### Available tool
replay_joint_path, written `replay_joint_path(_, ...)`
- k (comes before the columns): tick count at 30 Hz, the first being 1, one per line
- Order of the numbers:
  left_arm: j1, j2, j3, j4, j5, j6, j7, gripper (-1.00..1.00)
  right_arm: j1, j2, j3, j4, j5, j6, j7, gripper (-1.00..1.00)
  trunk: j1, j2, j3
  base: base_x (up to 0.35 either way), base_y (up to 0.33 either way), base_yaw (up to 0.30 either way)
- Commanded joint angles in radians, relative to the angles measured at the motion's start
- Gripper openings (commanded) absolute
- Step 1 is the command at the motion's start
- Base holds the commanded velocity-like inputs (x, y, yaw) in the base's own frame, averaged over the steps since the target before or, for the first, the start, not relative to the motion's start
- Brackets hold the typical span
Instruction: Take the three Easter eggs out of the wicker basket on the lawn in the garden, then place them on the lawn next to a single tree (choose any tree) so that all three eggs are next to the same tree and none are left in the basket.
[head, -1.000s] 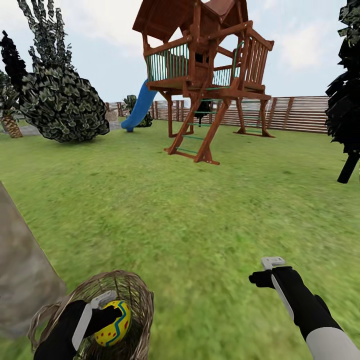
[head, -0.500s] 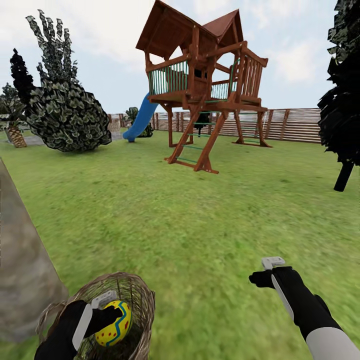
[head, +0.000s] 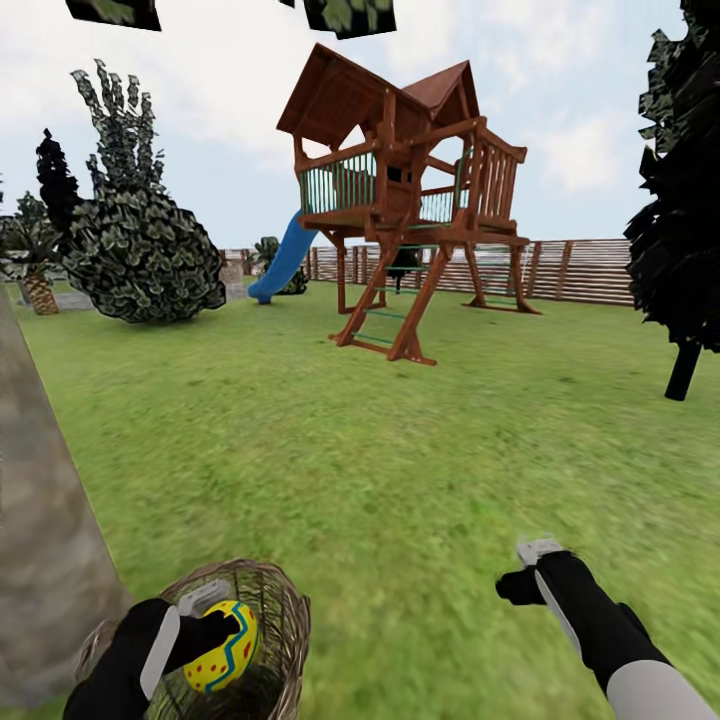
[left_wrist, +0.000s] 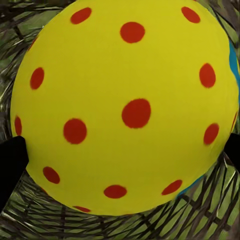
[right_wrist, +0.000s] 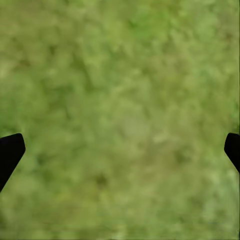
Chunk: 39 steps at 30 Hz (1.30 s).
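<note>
Left wrist view: smooth red-dotted egg (left_wrist: 125, 107), woven basket (left_wrist: 200, 215).

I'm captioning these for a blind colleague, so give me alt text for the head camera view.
The left gripper holds a yellow Easter egg over the wicker basket beside a grey tree trunk. The right gripper hovers open above the lawn, with a wooden play tower beyond.

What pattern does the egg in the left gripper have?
Yellow Easter egg with red dots and a blue zigzag stripe; best in the head view.
</note>
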Motion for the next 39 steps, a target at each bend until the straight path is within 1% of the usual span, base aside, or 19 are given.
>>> replay_joint_path(1,0.0,0.003,0.003,-0.001,0.004,0.008,0.002,-1.0,-0.001,-0.001,0.003,0.032,0.007,0.004,0.004,1.0,-0.001,0.0,0.003,0.0,0.0,0.0)
replay_joint_path(2,0.0,0.006,0.003,-0.001,0.0,0.013,0.002,-1.0,-0.001,0.0,0.003,0.069,0.009,0.003,0.004,1.0,-0.001,0.0,0.007,0.0,0.0,0.0)
replay_joint_path(4,0.0,0.007,0.003,0.007,-0.02,0.017,0.002,-1.0,-0.001,0.002,0.004,0.114,0.009,0.002,0.005,1.0,-0.002,0.0,0.015,0.0,0.0,0.0)
replay_joint_path(5,0.0,0.006,0.002,0.012,-0.034,0.016,0.002,-1.0,-0.001,0.008,0.005,0.129,0.009,0.002,0.005,1.0,-0.002,0.001,0.018,0.0,0.0,0.0)
replay_joint_path(7,0.0,0.004,0.001,0.016,-0.042,0.016,0.002,-1.0,-0.001,0.021,0.005,0.138,0.011,0.003,0.004,1.0,-0.003,0.001,0.026,0.0,0.0,0.0)
replay_joint_path(8,0.0,0.001,0.0,0.016,-0.044,0.016,0.002,-1.0,-0.001,0.024,0.004,0.14,0.011,0.002,0.004,1.0,-0.007,0.008,0.029,0.0,0.0,0.0)
replay_joint_path(16,0.0,-0.005,-0.001,0.018,-0.042,0.013,0.005,-1.0,-0.001,0.025,0.003,0.142,0.011,0.004,0.004,1.0,-0.038,0.064,0.054,-0.011,-0.009,0.0)
replay_joint_path(20,0.0,-0.008,-0.003,0.02,-0.041,0.009,0.006,-1.0,-0.001,0.02,0.003,0.144,0.01,0.004,0.004,1.0,-0.053,0.092,0.067,-0.178,-0.148,0.0)
replay_joint_path(22,0.0,-0.009,-0.003,0.033,-0.041,0.008,0.007,-1.0,-0.001,0.02,0.003,0.147,0.01,0.004,0.004,1.0,-0.053,0.092,0.067,-0.065,-0.037,0.0)
replay_joint_path(27,0.0,-0.011,-0.004,0.048,-0.043,0.006,0.01,-1.0,-0.001,0.022,0.003,0.17,0.012,0.002,0.002,1.0,-0.072,0.127,0.083,-0.272,-0.004,0.0)
replay_joint_path(35,0.0,-0.011,-0.004,0.047,-0.043,0.006,0.011,-1.0,-0.001,0.021,0.003,0.172,0.013,0.002,0.003,1.0,-0.103,0.183,0.108,-0.03,0.0,0.0)
replay_joint_path(39,0.0,-0.012,-0.004,0.047,-0.036,0.006,0.008,-1.0,-0.001,0.022,0.003,0.172,0.011,0.002,0.005,1.0,-0.118,0.211,0.12,0.0,0.0,-0.196)
